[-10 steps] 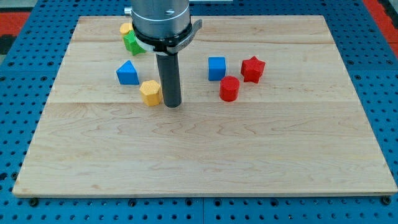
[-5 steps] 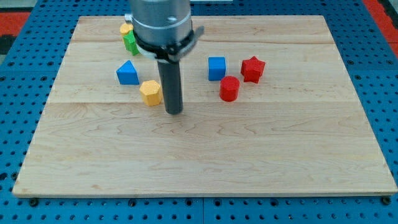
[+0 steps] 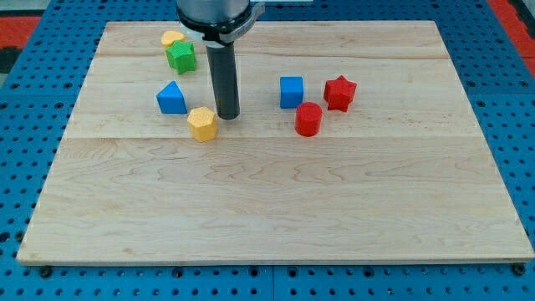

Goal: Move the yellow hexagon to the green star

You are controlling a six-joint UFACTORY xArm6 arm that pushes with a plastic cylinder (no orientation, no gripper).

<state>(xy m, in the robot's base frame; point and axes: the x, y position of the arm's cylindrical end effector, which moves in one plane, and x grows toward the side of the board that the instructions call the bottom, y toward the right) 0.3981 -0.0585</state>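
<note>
The yellow hexagon (image 3: pixel 201 124) lies on the wooden board left of centre. The green star (image 3: pixel 180 57) sits near the view's top left, with a small yellow block (image 3: pixel 172 38) just above it. My tip (image 3: pixel 226 114) rests on the board just right of and slightly above the yellow hexagon, a small gap apart from it. The blue triangle-like block (image 3: pixel 171 98) lies up and left of the hexagon, between it and the star.
A blue cube (image 3: pixel 291 91), a red star (image 3: pixel 339 92) and a red cylinder (image 3: pixel 308 119) sit right of the tip. The board (image 3: pixel 276 209) ends at a blue pegboard surround on all sides.
My tip moved down the view beside the hexagon, then back up towards the top, ending slightly higher than at first. The arm body moved towards the top of the view, uncovering the green star. The blocks stayed put.
</note>
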